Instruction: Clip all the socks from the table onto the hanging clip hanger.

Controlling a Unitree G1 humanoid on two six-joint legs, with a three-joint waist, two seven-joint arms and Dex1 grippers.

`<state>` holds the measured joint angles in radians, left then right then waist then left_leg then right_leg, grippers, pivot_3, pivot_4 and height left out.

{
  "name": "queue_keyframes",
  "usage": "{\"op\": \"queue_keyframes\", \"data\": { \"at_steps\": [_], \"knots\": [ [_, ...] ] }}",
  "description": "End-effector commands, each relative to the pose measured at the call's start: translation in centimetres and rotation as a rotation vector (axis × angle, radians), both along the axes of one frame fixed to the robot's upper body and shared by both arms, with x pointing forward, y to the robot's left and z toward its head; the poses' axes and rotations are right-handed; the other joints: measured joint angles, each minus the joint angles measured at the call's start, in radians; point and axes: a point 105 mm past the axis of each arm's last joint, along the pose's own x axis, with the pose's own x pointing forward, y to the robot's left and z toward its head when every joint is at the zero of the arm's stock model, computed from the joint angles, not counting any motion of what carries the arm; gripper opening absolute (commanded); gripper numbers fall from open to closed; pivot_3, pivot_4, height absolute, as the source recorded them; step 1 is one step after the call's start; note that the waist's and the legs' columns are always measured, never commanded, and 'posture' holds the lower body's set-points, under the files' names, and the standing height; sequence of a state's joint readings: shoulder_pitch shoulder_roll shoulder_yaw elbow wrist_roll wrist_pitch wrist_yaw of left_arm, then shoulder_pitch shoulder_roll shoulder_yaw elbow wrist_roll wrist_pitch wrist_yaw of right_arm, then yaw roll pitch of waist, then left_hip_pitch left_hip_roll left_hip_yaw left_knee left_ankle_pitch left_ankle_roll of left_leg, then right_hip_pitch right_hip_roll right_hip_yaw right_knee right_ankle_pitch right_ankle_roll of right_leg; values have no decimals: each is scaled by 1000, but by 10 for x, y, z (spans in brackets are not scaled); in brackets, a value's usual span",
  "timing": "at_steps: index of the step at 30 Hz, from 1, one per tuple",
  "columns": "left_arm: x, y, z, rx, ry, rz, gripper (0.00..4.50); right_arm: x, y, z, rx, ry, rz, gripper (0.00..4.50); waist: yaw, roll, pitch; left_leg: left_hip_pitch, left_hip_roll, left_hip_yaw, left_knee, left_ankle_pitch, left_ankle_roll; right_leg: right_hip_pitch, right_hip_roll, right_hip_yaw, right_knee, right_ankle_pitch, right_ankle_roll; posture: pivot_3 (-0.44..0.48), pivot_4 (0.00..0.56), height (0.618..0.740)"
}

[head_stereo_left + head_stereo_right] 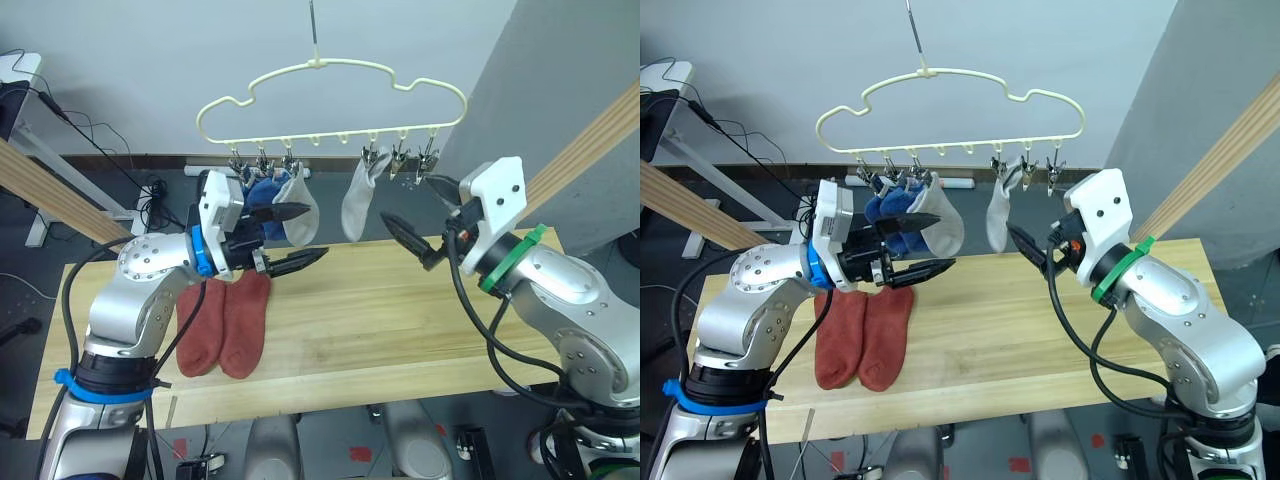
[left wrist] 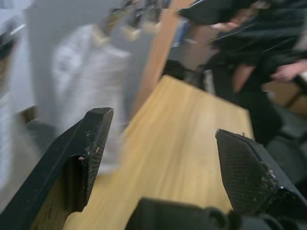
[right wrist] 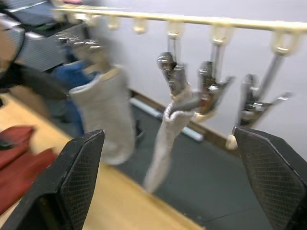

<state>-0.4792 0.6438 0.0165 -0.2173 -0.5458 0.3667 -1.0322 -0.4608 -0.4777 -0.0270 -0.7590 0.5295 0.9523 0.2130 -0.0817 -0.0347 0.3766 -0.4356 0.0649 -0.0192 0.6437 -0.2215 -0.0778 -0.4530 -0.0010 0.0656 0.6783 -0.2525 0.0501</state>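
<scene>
Cream wavy wire hanger (image 1: 330, 92) hangs by its hook above the table's (image 1: 400, 320) far edge, with 2 blue socks (image 1: 885, 205) and 1 grey sock (image 1: 298, 210) clipped at its left end, and a 2nd grey sock (image 1: 357, 200) bunched narrow on a clip further right, next to 2 bare silver clips (image 1: 414, 160). 2 rust-red socks (image 1: 222, 322) lie flat side by side on the table's left part, toes toward the robot. Left gripper (image 1: 290, 238) is spread wide, holding nothing, just in front of the left grey sock; right gripper (image 1: 425, 215) is also spread wide and holding nothing, below the bare clips.
</scene>
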Motion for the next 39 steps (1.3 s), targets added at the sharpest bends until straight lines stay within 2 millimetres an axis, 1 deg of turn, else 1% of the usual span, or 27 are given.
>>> {"op": "queue_keyframes", "data": {
  "at_steps": [1,6,10,13,15,23,28,35,39],
  "knots": [
    [-8,-10,9,6,-39,-58,3920,-1,4,8,20,-60,-13,3922,0,0,0,0,0,0,0,0,0,0,0,0,0,0,0,-103,351,740],
    [2,-12,23,-59,-98,0,3920,8,9,8,24,-76,-52,2185,1,0,0,0,0,0,1,0,0,0,0,0,0,0,0,-105,350,740],
    [3,-14,30,-92,-126,24,3920,18,9,6,30,-83,-115,2185,1,0,0,0,0,0,1,0,0,0,0,0,1,0,0,-101,348,740],
    [2,-17,34,-100,-150,29,3920,23,13,8,48,-98,-124,2185,1,0,0,0,0,0,1,0,0,0,0,0,1,1,-2,-98,345,740],
    [2,-17,34,-97,-156,28,3920,25,15,9,48,-112,-127,2185,1,0,0,0,0,0,1,0,0,0,0,0,1,3,-5,-98,345,740],
    [2,-18,29,-80,-152,24,3920,37,22,15,73,-149,-143,2185,1,0,0,0,0,0,1,0,0,0,0,0,1,3,-5,-97,337,740],
    [4,-18,27,-67,-158,23,3920,43,22,21,83,-175,-159,2185,1,0,0,0,0,-1,1,0,0,0,0,-1,2,3,-5,-97,337,740],
    [5,-20,25,-59,-165,16,3920,45,23,23,93,-186,-154,2185,1,0,0,0,0,-1,1,0,0,0,0,-1,2,3,-5,-101,333,740],
    [7,-21,24,-57,-169,10,3920,47,18,24,91,-188,-200,2185,1,0,0,0,0,-1,2,0,0,0,0,-1,2,3,-6,-101,333,740]
  ]
}}
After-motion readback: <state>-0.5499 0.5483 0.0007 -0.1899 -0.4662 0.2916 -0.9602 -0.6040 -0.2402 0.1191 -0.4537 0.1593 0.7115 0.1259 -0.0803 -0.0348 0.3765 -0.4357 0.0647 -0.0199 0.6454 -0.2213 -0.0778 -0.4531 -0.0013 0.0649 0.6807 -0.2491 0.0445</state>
